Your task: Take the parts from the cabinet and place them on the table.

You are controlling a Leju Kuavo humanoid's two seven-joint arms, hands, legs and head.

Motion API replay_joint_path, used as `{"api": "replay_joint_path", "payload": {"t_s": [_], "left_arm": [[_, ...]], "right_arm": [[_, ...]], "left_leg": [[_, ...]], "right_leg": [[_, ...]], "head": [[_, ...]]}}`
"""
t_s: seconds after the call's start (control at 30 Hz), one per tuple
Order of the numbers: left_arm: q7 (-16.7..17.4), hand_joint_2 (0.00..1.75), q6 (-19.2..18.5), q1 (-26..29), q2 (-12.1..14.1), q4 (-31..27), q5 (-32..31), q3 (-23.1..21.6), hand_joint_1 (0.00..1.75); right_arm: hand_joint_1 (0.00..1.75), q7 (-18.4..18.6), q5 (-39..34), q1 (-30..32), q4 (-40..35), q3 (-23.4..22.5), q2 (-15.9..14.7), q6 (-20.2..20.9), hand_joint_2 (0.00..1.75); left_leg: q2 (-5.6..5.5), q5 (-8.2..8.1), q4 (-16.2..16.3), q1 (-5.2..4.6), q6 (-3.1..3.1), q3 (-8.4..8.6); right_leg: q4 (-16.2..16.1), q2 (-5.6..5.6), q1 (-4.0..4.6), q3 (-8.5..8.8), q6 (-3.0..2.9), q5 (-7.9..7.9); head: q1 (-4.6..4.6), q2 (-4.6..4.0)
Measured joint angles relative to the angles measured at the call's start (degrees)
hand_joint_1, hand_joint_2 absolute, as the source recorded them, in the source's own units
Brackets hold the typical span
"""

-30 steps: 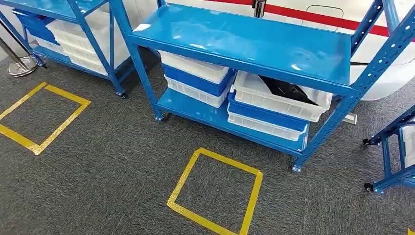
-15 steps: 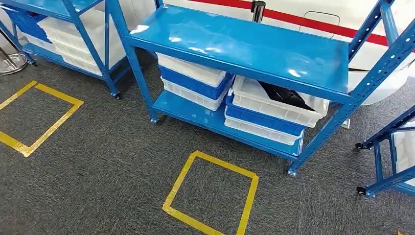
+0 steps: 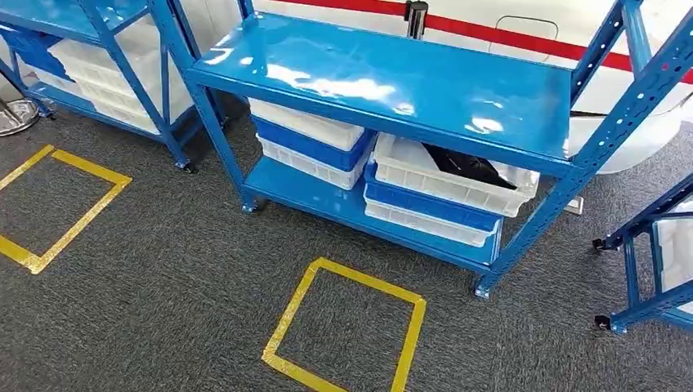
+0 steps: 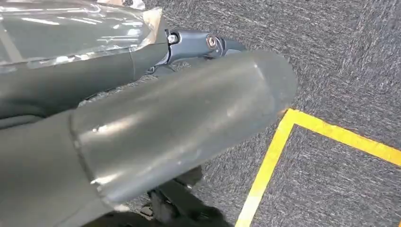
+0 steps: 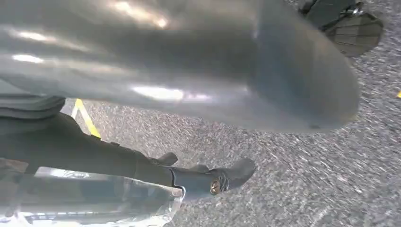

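So, as you walked the robot closer, the blue cabinet (image 3: 384, 82) grew nearer, its black parts (image 3: 470, 167) in the white bin (image 3: 445, 175) still well beyond both hanging, empty, loosely open hands (image 4: 189, 45).

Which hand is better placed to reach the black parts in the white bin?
Probably the right hand: the black parts lie in a white bin right of centre in the head view.
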Motion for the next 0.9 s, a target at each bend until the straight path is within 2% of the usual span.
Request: {"api": "replay_joint_path", "payload": {"t_s": [0.03, 0.07, 0.13, 0.17, 0.2, 0.3, 0.33, 0.37, 0.4, 0.47, 0.5, 0.53, 0.57, 0.6, 0.63, 0.67, 0.7, 0.73, 0.8, 0.83, 0.87, 0.9], "left_arm": [[0.0, 0.00, 0.0, 0.0, 0.0, 0.0, 0.0, 0.1, 0.00], [0.0, 0.00, 0.0, 0.0, 0.0, 0.0, 0.0, 0.2, 0.00], [0.0, 0.00, 0.0, 0.0, 0.0, 0.0, 0.0, 0.5, 0.00], [0.0, 0.00, 0.0, 0.0, 0.0, 0.0, 0.0, 0.5, 0.00], [0.0, 0.00, 0.0, -0.1, 0.0, 0.0, 0.0, 0.5, 0.00], [0.0, 0.00, 0.0, -0.2, 0.0, 0.0, 0.0, 0.5, 0.00], [0.0, 0.00, 0.1, -0.2, 0.0, 0.0, 0.0, 0.5, 0.00], [0.0, 0.00, 0.1, -0.1, 0.0, 0.0, 0.0, 0.5, 0.00], [0.0, 0.00, 0.2, -0.2, 0.0, 0.0, 0.0, 0.5, 0.00], [0.0, 0.00, 0.2, -0.3, 0.0, 0.0, 0.0, 0.5, 0.00], [0.0, 0.00, 0.3, -0.3, 0.0, 0.0, 0.0, 0.6, 0.00], [0.0, 0.00, 0.3, -0.2, 0.0, 0.0, 0.0, 0.6, 0.00], [0.0, 0.00, 0.3, -0.2, 0.0, 0.0, 0.0, 0.6, 0.00], [0.0, 0.00, 0.3, -0.1, 0.0, 0.0, 0.0, 0.6, 0.00], [0.0, 0.00, 0.3, -0.1, -0.1, 0.0, 0.0, 0.6, 0.00], [0.0, 0.00, 0.3, -0.1, -0.1, 0.0, 0.0, 0.7, 0.00], [0.0, 0.00, 0.3, -0.2, -0.1, 0.0, 0.0, 0.7, 0.00], [0.0, 0.00, 0.4, -0.3, -0.1, 0.0, 0.0, 0.7, 0.00], [0.0, 0.00, 0.5, -0.3, -0.1, 0.0, 0.0, 0.7, 0.00], [0.0, 0.00, 0.5, -0.5, -0.1, 0.0, 0.0, 0.7, 0.00], [0.0, 0.00, 0.5, -0.5, 0.0, 0.0, 0.0, 0.7, 0.00], [0.0, 0.00, 0.6, -0.5, 0.0, 0.0, 0.0, 0.7, 0.00]], "right_arm": [[0.00, 0.0, 0.0, 0.0, 0.0, 0.0, 0.0, 0.0, 0.00], [0.00, 0.0, 0.1, 0.1, 0.0, 0.0, 0.0, 0.0, 0.00], [0.00, 0.0, 0.1, 0.0, 0.0, 0.0, 0.1, 0.0, 0.00], [0.00, 0.0, 0.1, 0.0, 0.0, 0.0, 0.1, 0.0, 0.00], [0.00, 0.0, 0.2, -0.1, 0.0, 0.0, 0.1, 0.0, 0.00], [0.00, 0.0, 0.2, -0.2, 0.0, 0.0, 0.1, 0.0, 0.00], [0.00, 0.0, 0.3, -0.3, 0.0, 0.0, 0.1, 0.0, 0.00], [0.00, 0.0, 0.3, -0.3, 0.0, 0.0, 0.0, 0.0, 0.00], [0.00, 0.0, 0.4, -0.3, 0.0, 0.0, 0.1, 0.0, 0.00], [0.00, 0.0, 0.4, -0.3, 0.0, 0.0, 0.2, 0.1, 0.00], [0.00, 0.0, 0.4, -0.3, 0.0, 0.0, 0.1, 0.1, 0.00], [0.00, 0.0, 0.4, -0.1, 0.0, 0.0, 0.1, 0.1, 0.00], [0.00, 0.0, 0.4, 0.1, 0.0, 0.0, 0.1, 0.1, 0.00], [0.00, 0.1, 0.5, 0.1, 0.0, 0.0, 0.1, 0.1, 0.00], [0.00, 0.1, 0.5, 0.1, 0.0, 0.0, 0.1, 0.1, 0.00], [0.00, 0.1, 0.5, 0.1, 0.0, 0.0, 0.0, 0.1, 0.00], [0.00, 0.1, 0.6, 0.1, 0.0, 0.0, -0.1, 0.1, 0.00], [0.00, 0.1, 0.7, -0.1, 0.0, 0.0, 0.0, 0.1, 0.00], [0.00, 0.1, 0.7, -0.2, 0.0, 0.0, -0.1, 0.1, 0.00], [0.00, 0.1, 0.8, -0.2, 0.0, 0.0, 0.0, 0.1, 0.00], [0.00, 0.2, 0.9, -0.1, 0.0, 0.0, 0.1, 0.1, 0.00], [0.00, 0.2, 0.9, 0.0, 0.0, 0.0, 0.0, 0.1, 0.00]], "left_leg": [[0.00, 1.27, -0.1, 0.00, 0.09, -0.77], [0.01, 3.86, -2.7, 0.01, 0.27, -0.26], [-0.01, 10.27, -12.5, -0.01, 0.80, 3.53], [-0.17, 11.00, -15.4, -0.02, 1.03, 4.81], [-0.37, 9.88, -16.5, -0.54, 1.10, 5.34], [-0.47, 9.24, -16.3, -1.13, 2.20, 5.29], [-0.56, 9.64, -17.4, -0.87, 2.69, 6.18], [-0.49, 9.68, -18.1, -0.76, 3.02, 6.94], [-0.36, 9.55, -18.3, -0.75, 3.49, 7.30], [-0.25, 8.95, -18.3, -1.02, 4.03, 7.85], [-0.27, 8.53, -18.2, -1.17, 4.19, 8.19], [-0.41, 8.13, -18.2, -1.30, 4.21, 8.71], [-0.60, 7.73, -18.2, -1.37, 4.18, 9.26], [-0.70, 7.20, -18.2, -1.47, 4.11, 10.07], [-0.70, 6.68, -18.2, -1.56, 3.97, 10.84], [-0.69, 6.19, -18.3, -1.59, 3.83, 11.19], [-0.71, 5.47, -18.1, -2.20, 3.39, 11.24], [-0.70, 5.07, -18.2, -2.06, 3.17, 11.45], [-0.61, 4.76, -18.4, -1.70, 2.65, 11.73], [-0.58, 4.41, -18.4, -1.80, 2.22, 11.94], [-0.61, 4.00, -17.4, -1.50, 1.94, 11.97], [-0.59, 2.75, -14.9, -1.43, 1.56, 10.69]], "right_leg": [[0.0, 0.10, 0.05, 0.37, -0.01, -0.31], [0.0, 0.25, 0.05, 0.86, 0.04, -0.64], [0.0, 0.51, 0.02, 2.01, 0.39, -1.39], [-0.1, 0.60, 0.03, 1.69, 0.65, -1.71], [0.0, 0.64, 0.75, 1.59, 1.14, -2.12], [-0.9, 0.55, 0.28, 2.08, 2.13, -2.42], [-1.1, 0.37, 0.82, 2.57, 2.60, -2.70], [0.5, 0.16, 0.61, 2.36, 2.52, -3.14], [3.5, 0.16, 0.66, 0.78, 2.11, -4.44], [12.5, 0.16, 0.63, -4.78, 1.40, -7.38], [16.1, 0.16, 0.64, -7.44, 1.53, -7.96], [17.0, 0.16, 0.68, -8.76, 1.82, -7.35], [15.2, 0.16, 0.73, -8.66, 2.31, -5.71], [10.6, 0.15, 0.86, -7.19, 2.95, -2.63], [5.2, 0.11, 0.91, -5.22, 3.25, 0.39], [0.7, -0.15, 1.13, -3.83, 2.96, 2.64], [0.4, -0.20, 1.64, -3.59, 2.14, 2.71], [0.2, -0.08, 1.67, -2.83, 1.45, 2.49], [0.1, -0.01, 2.01, -2.70, 0.71, 2.14], [-0.4, 0.07, 1.00, -2.09, 0.37, 2.24], [-0.9, 0.14, 0.70, -1.53, 0.21, 2.30], [-1.0, 0.04, 0.58, -1.13, -0.41, 1.95]], "head": [[0.04, 0.00], [0.02, 0.00], [-0.02, 0.00], [0.00, -0.02], [-0.07, -0.02], [-0.15, 0.00], [-0.11, 0.00], [0.02, 0.00], [0.02, 0.00], [0.17, -0.02], [0.15, -0.02], [0.17, 0.00], [0.17, 0.00], [0.22, 0.00], [0.20, 0.00], [0.22, -0.02], [0.06, -0.02], [0.07, 0.00], [-0.02, 0.00], [0.00, 0.00], [0.02, 0.00], [-0.35, 0.00]]}}
